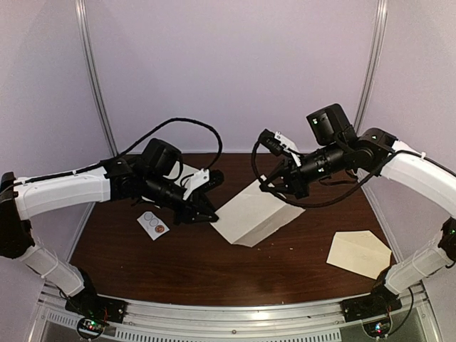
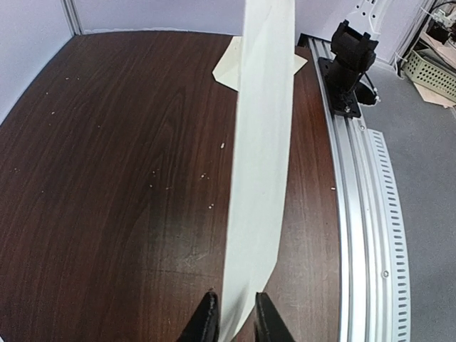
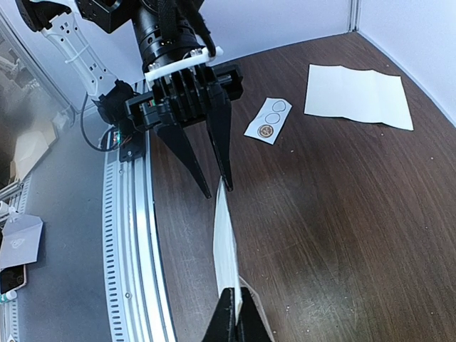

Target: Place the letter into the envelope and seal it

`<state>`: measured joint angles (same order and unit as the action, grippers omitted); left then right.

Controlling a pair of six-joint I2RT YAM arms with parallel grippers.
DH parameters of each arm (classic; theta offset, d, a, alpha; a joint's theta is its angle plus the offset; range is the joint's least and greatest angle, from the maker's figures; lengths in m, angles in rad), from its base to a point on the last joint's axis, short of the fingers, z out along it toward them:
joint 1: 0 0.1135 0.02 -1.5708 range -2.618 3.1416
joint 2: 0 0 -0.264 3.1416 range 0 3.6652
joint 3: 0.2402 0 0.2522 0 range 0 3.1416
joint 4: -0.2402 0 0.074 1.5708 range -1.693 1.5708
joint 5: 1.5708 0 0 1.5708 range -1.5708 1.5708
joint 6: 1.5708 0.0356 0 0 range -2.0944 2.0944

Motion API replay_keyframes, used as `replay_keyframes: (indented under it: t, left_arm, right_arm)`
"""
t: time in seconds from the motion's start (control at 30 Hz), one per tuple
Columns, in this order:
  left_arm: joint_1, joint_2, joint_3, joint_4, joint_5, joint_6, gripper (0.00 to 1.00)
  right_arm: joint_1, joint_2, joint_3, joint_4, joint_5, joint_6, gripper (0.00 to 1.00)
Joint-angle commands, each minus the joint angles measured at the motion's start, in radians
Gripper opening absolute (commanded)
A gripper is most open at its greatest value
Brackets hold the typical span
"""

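Letter, a white creased paper sheet [image 1: 253, 212], hangs pinched between the right arm's fingers; next, carry it to the cream paper envelope [image 1: 360, 253], near right.

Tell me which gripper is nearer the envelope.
Right. The right gripper holds the folded sheet mid-table, up-left of the envelope; the left gripper is open around that sheet's far end.

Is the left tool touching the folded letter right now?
Touching. The left wrist view shows the left tool with both fingers open around the letter's edge.
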<state>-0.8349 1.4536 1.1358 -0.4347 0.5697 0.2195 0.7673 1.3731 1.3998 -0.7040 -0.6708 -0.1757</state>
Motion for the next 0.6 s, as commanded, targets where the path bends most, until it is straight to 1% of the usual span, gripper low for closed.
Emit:
replay_keyframes:
  t: [0.0, 0.07, 0.27, 0.3, 0.33, 0.37, 0.57]
  left_arm:
    - [-0.003, 0.008, 0.02, -0.008, -0.034, 0.012, 0.19]
    - [-0.003, 0.006, 0.018, -0.007, -0.044, 0.014, 0.16]
    - [-0.003, 0.014, 0.013, -0.012, -0.074, 0.018, 0.14]
    - [-0.003, 0.016, 0.013, -0.012, -0.073, 0.018, 0.11]
    - [-0.003, 0.02, 0.014, -0.013, -0.069, 0.019, 0.02]
    - [-0.003, 0.022, 0.016, -0.014, -0.065, 0.02, 0.0]
    - [-0.003, 0.021, 0.025, -0.013, -0.023, 0.021, 0.0]
  right_arm:
    - [-0.006, -0.032, 0.014, -0.011, 0.033, 0.003, 0.0]
    - [-0.006, -0.035, 0.014, -0.014, 0.038, 0.001, 0.0]
    - [-0.007, -0.045, 0.014, -0.027, 0.05, -0.002, 0.0]
    - [-0.008, -0.048, 0.013, -0.026, 0.048, -0.001, 0.0]
    - [-0.008, -0.049, 0.012, -0.026, 0.047, -0.002, 0.0]
    - [-0.008, -0.049, 0.013, -0.027, 0.048, -0.001, 0.0]
    - [-0.008, -0.034, 0.009, -0.016, 0.012, 0.006, 0.0]
